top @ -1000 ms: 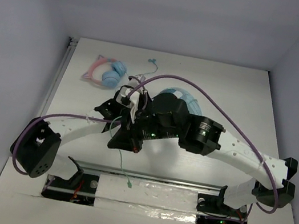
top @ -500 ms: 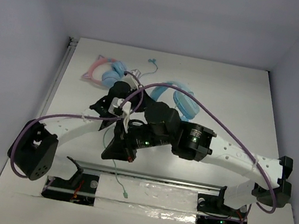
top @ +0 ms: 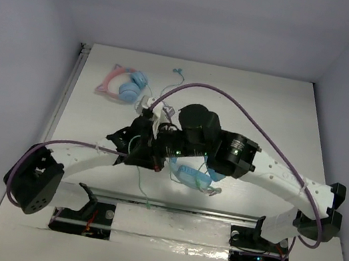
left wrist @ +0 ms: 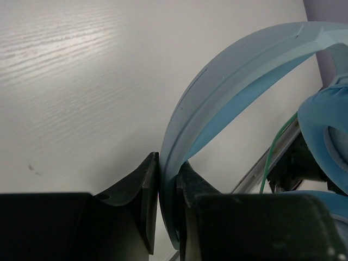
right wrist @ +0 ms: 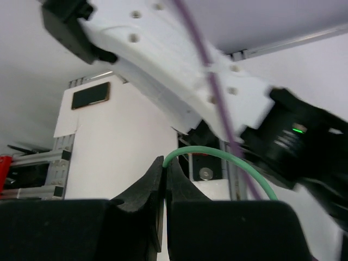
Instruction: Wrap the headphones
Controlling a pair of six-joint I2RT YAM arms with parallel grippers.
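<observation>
The light-blue headphones [top: 191,175] hang just above the table near its front middle, cups down. My left gripper [top: 162,162] is shut on their headband [left wrist: 228,81], which arcs up and to the right from the jaws. One padded cup [left wrist: 326,130] shows at the right edge. My right gripper [top: 146,164] is well above the left one and is shut on the thin green cable [right wrist: 228,157], which loops out of its fingertips. The cable [top: 144,189] hangs down toward the front rail. The two wrists overlap in the top view.
Small pink-banded cat-ear headphones [top: 123,84] lie at the back left. Thin teal earbuds [top: 179,72] lie at the back middle. A metal rail [top: 174,206] runs along the table's front edge. The purple arm cable [top: 256,128] arcs over the right arm.
The headphones have moved from the back middle of the table toward the front edge, carried in the left gripper. Both wrists shifted, and the green cable's hanging end moved with them.
</observation>
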